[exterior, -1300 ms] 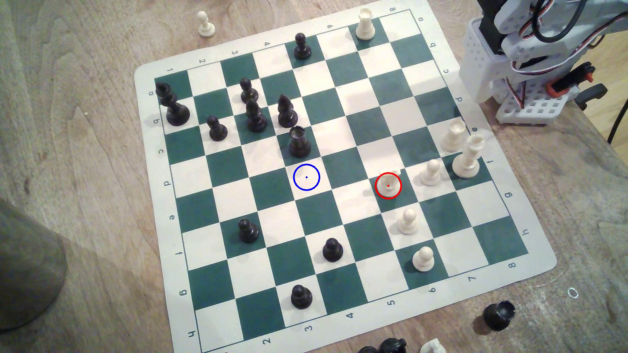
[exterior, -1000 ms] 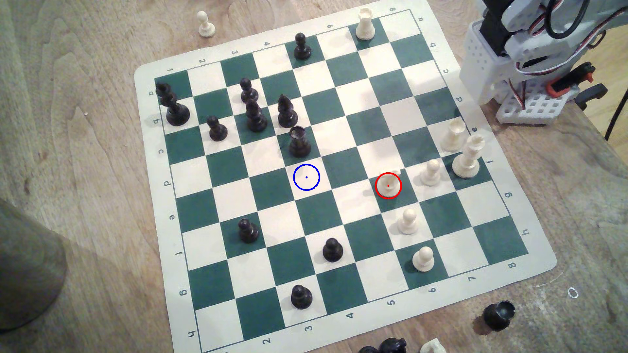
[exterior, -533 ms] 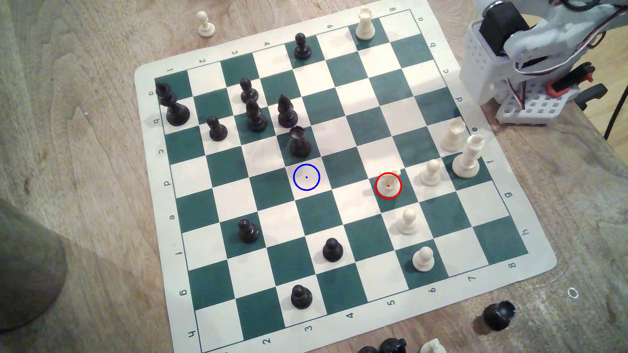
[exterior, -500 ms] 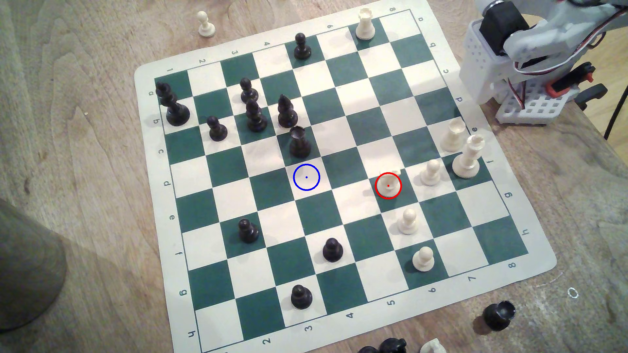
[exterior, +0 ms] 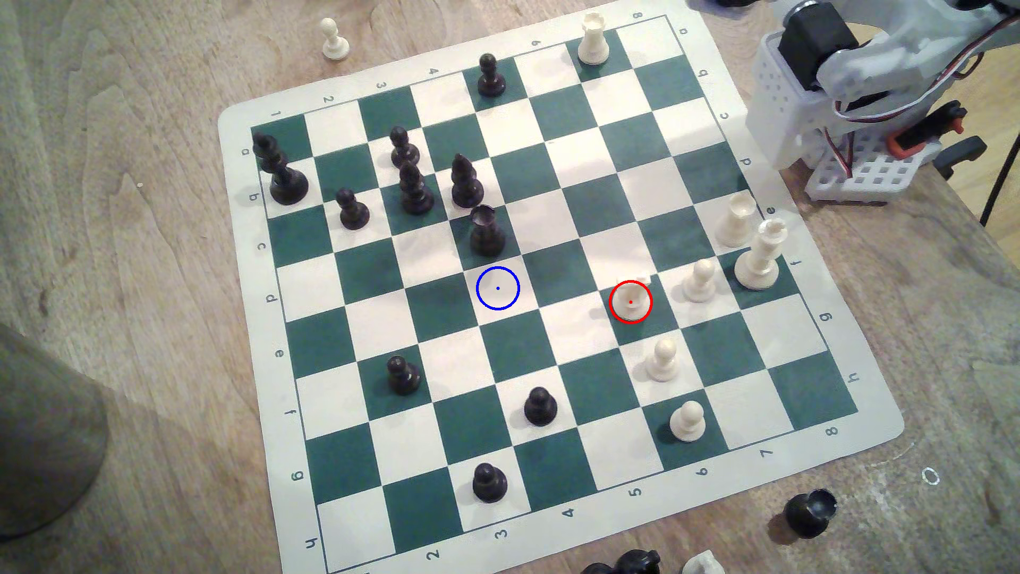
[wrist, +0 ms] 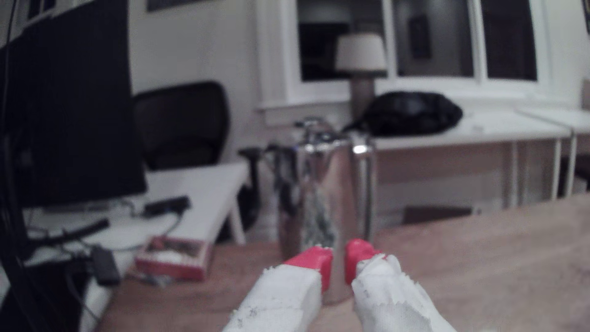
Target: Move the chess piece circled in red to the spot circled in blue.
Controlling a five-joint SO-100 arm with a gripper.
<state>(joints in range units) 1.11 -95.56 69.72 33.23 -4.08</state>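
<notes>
Leftmost in the exterior view, on the wooden table: a grey cone-shaped object, only partly in frame. Next, on the green-and-cream chessboard, a cluster of black pieces, among them a black rook standing on the green square just behind the spot circled in blue. That cream square bare, roughly mid-board. Further toward the exterior view's right, in the same rank of squares and two squares over, the chess piece circled in red, small, cream, upright on a green square. Just beside it, a cream pawn; beyond that, a tall cream piece near the board's edge. At the far upper right of the exterior view, off the board, the white arm base with wires, well apart from the ringed piece. From the wrist view: gripper raised and facing out across a blurred room, red-tipped fingers slightly parted with a narrow gap between, pinching nothing; a shiny metal object past the tips.
</notes>
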